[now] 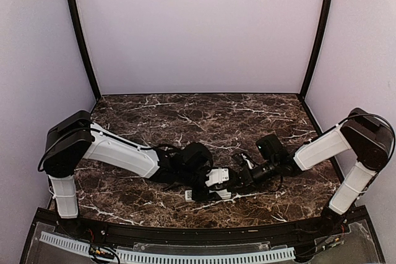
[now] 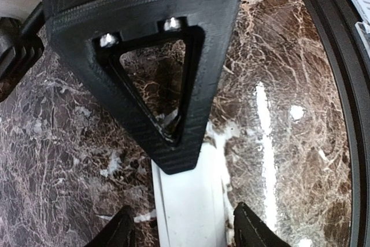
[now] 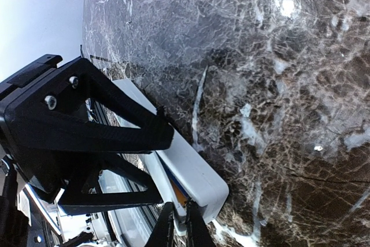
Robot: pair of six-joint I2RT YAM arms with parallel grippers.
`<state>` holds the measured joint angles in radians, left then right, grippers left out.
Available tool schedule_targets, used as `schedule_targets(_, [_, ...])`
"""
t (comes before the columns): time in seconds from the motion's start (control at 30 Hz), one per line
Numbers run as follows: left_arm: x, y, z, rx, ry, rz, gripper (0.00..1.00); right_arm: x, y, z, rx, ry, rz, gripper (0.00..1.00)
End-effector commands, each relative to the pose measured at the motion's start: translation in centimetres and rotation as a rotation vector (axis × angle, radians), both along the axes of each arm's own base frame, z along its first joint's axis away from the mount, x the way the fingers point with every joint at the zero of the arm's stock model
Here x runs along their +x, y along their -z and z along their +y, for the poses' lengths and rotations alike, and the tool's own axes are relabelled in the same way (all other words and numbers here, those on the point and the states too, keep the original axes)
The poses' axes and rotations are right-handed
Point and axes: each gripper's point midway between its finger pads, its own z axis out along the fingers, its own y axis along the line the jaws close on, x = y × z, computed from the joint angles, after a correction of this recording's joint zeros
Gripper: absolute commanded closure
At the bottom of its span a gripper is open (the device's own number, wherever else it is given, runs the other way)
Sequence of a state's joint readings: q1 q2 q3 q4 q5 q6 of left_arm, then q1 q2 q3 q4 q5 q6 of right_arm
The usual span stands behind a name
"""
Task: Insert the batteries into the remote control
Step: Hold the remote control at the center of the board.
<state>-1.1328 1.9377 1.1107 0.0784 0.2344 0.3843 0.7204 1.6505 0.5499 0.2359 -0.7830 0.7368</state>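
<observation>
Right hand [image 3: 179,211], battery [image 3: 176,185] inside remote control [image 3: 199,169]

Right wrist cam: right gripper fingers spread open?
No: the right gripper has its fingertips almost together, at the end of the remote control.

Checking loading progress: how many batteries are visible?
1 battery, an orange-and-blue sliver in the remote control, beside the right tool. Others may be hidden.

Remote control [image 2: 188,206] lying on table [image 1: 185,115], centre, close to near edge. Left gripper [image 2: 186,231] sitting over it from left, fingers [image 2: 124,232] straddling it. Right gripper [image 3: 180,229] sitting at its right part.
</observation>
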Motion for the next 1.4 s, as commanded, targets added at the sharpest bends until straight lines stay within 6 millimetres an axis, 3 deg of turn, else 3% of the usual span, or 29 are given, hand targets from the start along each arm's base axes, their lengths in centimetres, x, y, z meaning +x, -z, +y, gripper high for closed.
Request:
schedule_targets(0.0, [0.2, 0.8, -0.1, 0.05, -0.016, 0.0, 0.47, -0.3, 1.6, -0.4, -0.072, 0.007, -0.016, 0.94])
schedule_targets(0.53, [-1.3, 2.1, 0.4, 0.074, 0.008, 0.063, 0.81, -0.3, 1.3, -0.1, -0.093, 0.011, -0.04, 0.9])
schedule_targets(0.7, [-1.4, 2.4, 0.5, 0.082, 0.014, 0.059, 0.99, -0.1, 0.8, 0.0, -0.109, 0.016, -0.051, 0.85])
schedule_targets(1.37, [-1.6, 3.6, 1.9, 0.14, 0.006, 0.064, 1.0, 0.5, -1.7, -0.8, -0.179, 0.026, -0.111, 0.72])
